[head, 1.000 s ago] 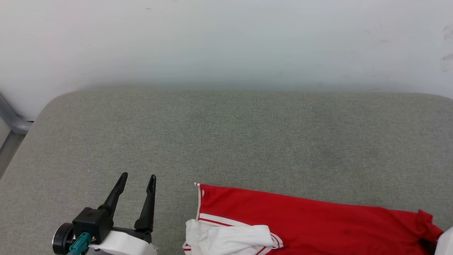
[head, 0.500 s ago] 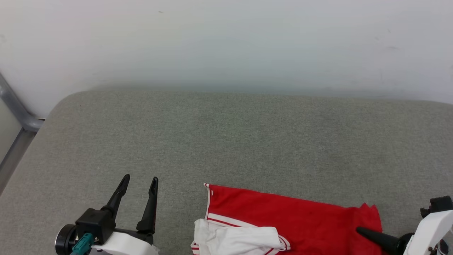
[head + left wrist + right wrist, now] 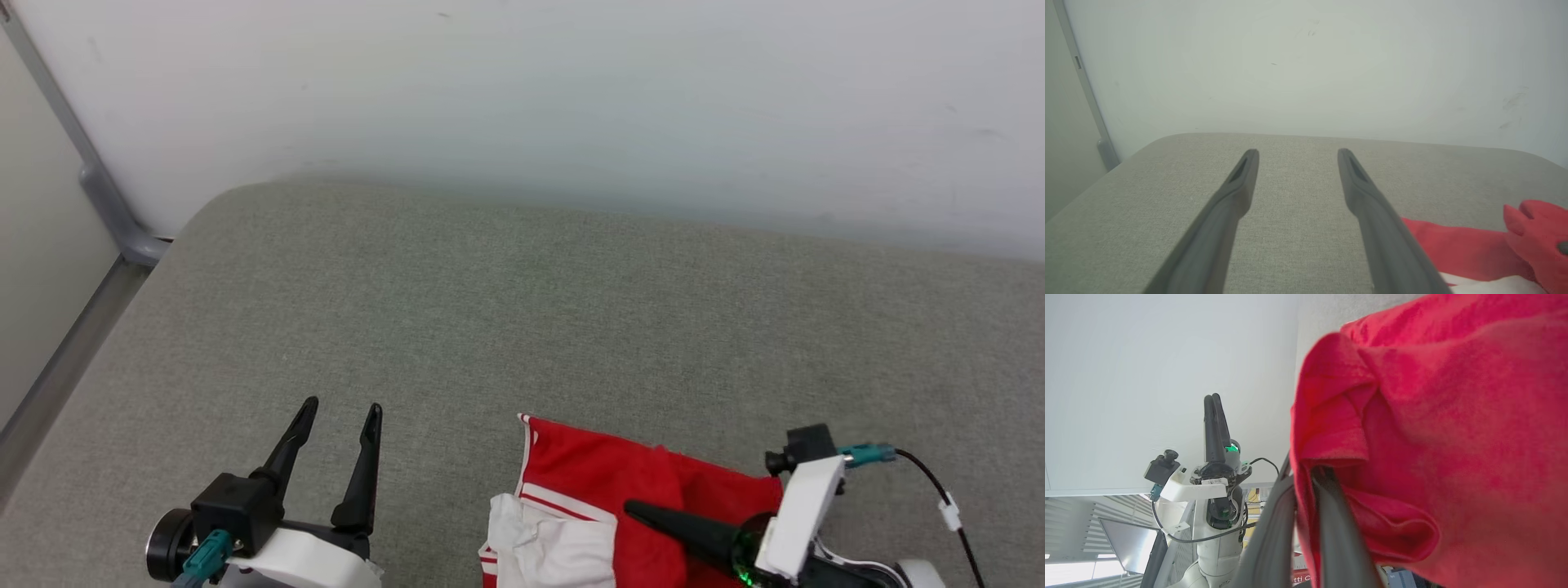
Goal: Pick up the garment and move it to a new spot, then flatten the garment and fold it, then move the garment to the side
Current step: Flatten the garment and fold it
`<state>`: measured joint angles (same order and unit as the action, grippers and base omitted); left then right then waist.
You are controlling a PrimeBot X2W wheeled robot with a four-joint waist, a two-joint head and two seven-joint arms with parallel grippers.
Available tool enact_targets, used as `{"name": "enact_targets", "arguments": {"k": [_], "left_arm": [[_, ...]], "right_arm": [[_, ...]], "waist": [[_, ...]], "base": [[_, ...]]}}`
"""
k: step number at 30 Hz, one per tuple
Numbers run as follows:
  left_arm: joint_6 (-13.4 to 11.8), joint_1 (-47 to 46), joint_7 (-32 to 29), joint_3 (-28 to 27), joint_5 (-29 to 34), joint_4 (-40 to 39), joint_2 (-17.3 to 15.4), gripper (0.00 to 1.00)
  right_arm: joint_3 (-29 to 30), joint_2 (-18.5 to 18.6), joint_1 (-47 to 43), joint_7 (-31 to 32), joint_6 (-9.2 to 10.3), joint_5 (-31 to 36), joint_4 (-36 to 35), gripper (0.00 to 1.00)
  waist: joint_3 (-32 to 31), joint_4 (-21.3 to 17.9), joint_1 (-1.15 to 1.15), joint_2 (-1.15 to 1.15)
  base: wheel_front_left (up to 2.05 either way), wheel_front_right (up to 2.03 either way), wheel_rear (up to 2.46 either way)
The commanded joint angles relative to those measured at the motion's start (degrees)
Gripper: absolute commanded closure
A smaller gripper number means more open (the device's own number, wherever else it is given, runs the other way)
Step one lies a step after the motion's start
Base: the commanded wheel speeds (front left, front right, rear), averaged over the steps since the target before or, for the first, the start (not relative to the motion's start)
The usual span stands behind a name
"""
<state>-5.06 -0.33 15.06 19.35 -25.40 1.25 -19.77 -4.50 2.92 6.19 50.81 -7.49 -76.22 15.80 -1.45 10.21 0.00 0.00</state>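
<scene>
Right gripper (image 3: 633,510) swung leftward dragging the garment (image 3: 588,469) edge, wrist view shows fingers (image 3: 1333,535) pinching red cloth, left gripper (image 3: 339,408) splayed empty alongside.

Got the garment (image 3: 604,482) lying on the cushion (image 3: 522,327) by the front edge, left gripper (image 3: 342,405) off to its left, right gripper (image 3: 641,513) over its right end, wall (image 3: 522,98) behind.

Grey upholstered surface (image 3: 522,327), white wall (image 3: 571,98)

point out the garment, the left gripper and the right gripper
garment (image 3: 592,478), head view, red body fabric
left gripper (image 3: 342,406), head view, gap between its open fingertips
right gripper (image 3: 635,511), head view, closed fingertips on the garment
</scene>
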Motion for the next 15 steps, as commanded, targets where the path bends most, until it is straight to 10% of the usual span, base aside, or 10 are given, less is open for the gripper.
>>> {"name": "enact_targets", "arguments": {"k": [1, 15], "left_arm": [[-0.01, -0.84, 0.10, -0.05, -0.01, 0.07, 0.07, 0.00], [1.90, -3.06, 0.12, -0.46, -0.03, 1.43, 2.00, 0.00]], "right_arm": [[-0.82, -0.06, 1.12, -0.67, 0.00, -0.14, 0.24, 1.00], [-15.92, -0.08, 9.16, -17.99, 0.00, 5.00, 12.15, 1.00]], "waist": [[0.28, 0.57, 0.00, 0.00], [4.39, 3.51, 0.00, 0.00]], "base": [[0.00, 0.00, 0.00], [0.00, 0.00, 0.00]]}}
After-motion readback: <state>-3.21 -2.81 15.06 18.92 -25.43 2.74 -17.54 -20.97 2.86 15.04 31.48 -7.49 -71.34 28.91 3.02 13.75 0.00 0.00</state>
